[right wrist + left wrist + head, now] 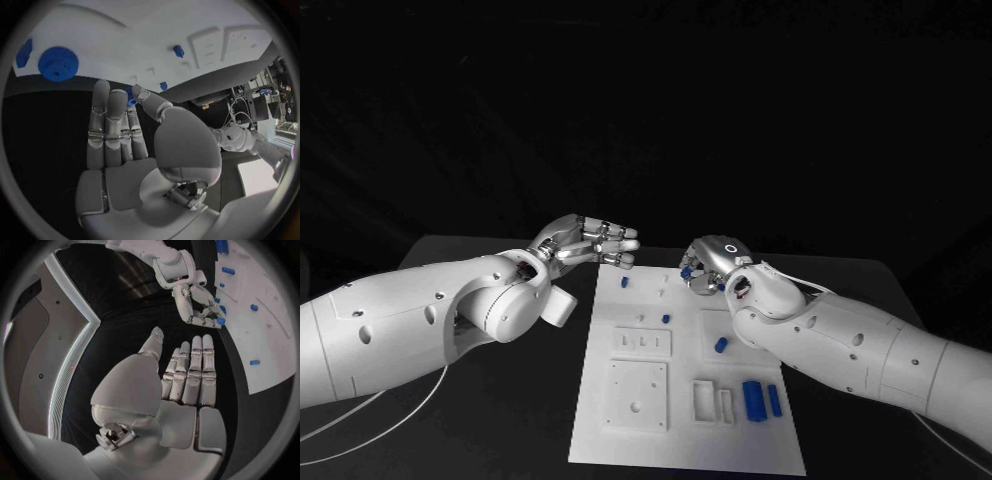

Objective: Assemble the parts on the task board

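Observation:
The white task board (pixel 632 440) lies in the middle of the black table. My right hand (pixel 715 264) is down at the board's far end and pinches a small blue part (pixel 130 98) between thumb and a finger; the same blue part (pixel 220 320) shows at its fingertips in the left wrist view. My left hand (pixel 590 243) hangs just off the board's far left corner, holding nothing, its fingers (pixel 190 372) straight and side by side. Small blue pegs (pixel 666 318) stand on the board, and two longer blue pieces (pixel 762 400) lie near its right edge.
A blue gear (pixel 58 63) sits on the board close to my right hand. Raised white blocks (pixel 640 343) and a square plate (pixel 636 396) occupy the board's near half. Bare black table (pixel 488 420) runs along both sides of the board.

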Motion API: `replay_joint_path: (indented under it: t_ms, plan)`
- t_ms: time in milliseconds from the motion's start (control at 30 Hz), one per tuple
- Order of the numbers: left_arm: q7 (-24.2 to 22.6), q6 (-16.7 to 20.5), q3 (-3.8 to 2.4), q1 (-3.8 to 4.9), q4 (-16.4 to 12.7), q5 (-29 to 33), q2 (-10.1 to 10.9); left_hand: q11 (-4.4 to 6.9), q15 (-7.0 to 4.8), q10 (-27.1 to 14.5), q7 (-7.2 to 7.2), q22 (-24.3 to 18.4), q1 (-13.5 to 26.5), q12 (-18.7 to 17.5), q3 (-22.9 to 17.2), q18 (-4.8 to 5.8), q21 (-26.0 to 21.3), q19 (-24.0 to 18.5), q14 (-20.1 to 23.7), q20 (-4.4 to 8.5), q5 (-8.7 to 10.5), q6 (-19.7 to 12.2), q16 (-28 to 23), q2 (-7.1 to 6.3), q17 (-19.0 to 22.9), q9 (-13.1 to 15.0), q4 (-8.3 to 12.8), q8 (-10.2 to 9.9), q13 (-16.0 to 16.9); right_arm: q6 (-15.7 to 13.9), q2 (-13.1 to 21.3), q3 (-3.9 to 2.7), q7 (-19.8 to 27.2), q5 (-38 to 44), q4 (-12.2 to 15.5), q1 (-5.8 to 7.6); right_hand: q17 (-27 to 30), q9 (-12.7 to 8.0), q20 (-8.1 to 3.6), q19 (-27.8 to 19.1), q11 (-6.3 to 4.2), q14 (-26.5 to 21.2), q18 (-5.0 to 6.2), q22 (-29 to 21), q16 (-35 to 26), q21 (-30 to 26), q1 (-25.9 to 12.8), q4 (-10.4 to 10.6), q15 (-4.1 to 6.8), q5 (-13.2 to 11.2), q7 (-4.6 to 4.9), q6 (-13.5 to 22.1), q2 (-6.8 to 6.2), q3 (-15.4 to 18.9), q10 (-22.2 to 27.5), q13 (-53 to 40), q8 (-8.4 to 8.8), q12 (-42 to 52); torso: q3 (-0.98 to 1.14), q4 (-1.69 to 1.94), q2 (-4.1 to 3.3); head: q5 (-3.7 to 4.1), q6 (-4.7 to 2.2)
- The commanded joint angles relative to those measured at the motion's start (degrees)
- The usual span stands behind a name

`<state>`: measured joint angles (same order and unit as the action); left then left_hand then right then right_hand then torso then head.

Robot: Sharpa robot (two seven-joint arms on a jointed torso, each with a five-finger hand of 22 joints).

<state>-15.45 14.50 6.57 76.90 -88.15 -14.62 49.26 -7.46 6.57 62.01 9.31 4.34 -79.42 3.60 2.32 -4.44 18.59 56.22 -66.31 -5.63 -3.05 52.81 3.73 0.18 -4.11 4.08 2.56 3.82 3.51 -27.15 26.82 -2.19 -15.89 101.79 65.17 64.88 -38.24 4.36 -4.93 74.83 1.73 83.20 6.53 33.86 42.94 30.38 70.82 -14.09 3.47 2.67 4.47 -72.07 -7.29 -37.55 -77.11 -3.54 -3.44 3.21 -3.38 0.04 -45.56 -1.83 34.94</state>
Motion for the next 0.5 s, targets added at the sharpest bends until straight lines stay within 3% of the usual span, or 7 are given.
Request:
replay_joint_path:
  t_ms: [33, 133, 367, 500]
  plan:
    - [-0.3, -0.7, -0.06, 0.12, 0.0, 0.2, -0.3, -0.33, 0.23, 0.0, 0.26, 0.0, -0.1, -0.2, 0.2, -0.51, -0.3, 0.2, -0.4, -0.26, 0.02, 0.1, -0.1, 0.39, -0.1, -0.1, 0.1, -0.1, 0.0, -1.2, -1.0, -0.02, -1.0, 0.6, -0.7, 0.26, -0.1, 0.1, -0.1, 0.2, -0.37, 0.0, 0.59, 0.1, 0.4, -0.1, 0.6, -0.3, 0.36, 0.3, 0.15, -0.5, 1.17, 0.1, -0.9, -0.1, -0.23, 0.2, -0.12, 0.29, -0.13, -0.01, -0.01]
    - [-0.3, -0.7, -0.06, 0.13, 0.1, 0.2, -0.5, -0.33, 0.23, 0.0, 0.26, 0.0, -0.1, -0.2, 0.2, -0.51, -0.3, 0.2, -0.4, -0.26, 0.02, 0.1, -0.1, 0.39, -0.1, -0.1, 0.1, -0.1, 0.0, -1.1, -2.2, -0.02, -0.9, 0.6, -1.7, 0.4, 0.0, 0.1, -0.09, 0.2, -0.37, 0.0, 0.59, 0.2, 0.5, -0.1, 0.5, -0.4, 0.36, 0.3, 0.14, -0.5, 1.22, 0.2, -0.9, -0.1, -0.22, 0.2, -0.22, 0.39, -0.24, 0.11, -0.01]
    - [-0.3, -0.8, -0.07, 0.46, -0.2, 0.2, -1.0, -0.32, 0.23, 0.2, 0.29, 0.0, 0.0, -0.2, 0.3, -0.5, -0.3, 0.2, -0.4, -0.27, 0.01, 0.2, -0.1, 0.53, -0.1, -0.1, 0.1, -0.1, 0.0, -0.4, -4.6, 0.02, -0.3, 0.7, -3.8, 0.47, 0.0, 0.1, -0.06, 0.2, -0.35, 0.0, 0.6, 0.4, 0.5, -0.3, 0.4, -0.5, 0.34, 0.4, 0.16, -0.5, 1.32, 0.3, -0.8, -0.1, -0.21, 0.2, -0.8, 1.2, -0.86, 0.48, -0.07]
    - [-0.3, -0.8, -0.07, 0.67, -0.3, 0.2, -1.1, -0.32, 0.23, 0.2, 0.29, 0.0, 0.0, -0.2, 0.3, -0.5, -0.3, 0.2, -0.4, -0.27, 0.01, 0.2, -0.1, 0.53, -0.1, -0.1, 0.1, -0.1, 0.0, -0.2, -5.3, 0.09, -0.1, 0.8, -4.8, 0.42, 0.0, 0.1, -0.05, 0.2, -0.35, 0.0, 0.59, 0.4, 0.5, -0.3, 0.4, -0.5, 0.34, 0.4, 0.15, -0.5, 1.34, 0.3, -0.8, -0.1, -0.23, 0.2, -1.01, 1.52, -1.14, 0.76, -0.2]
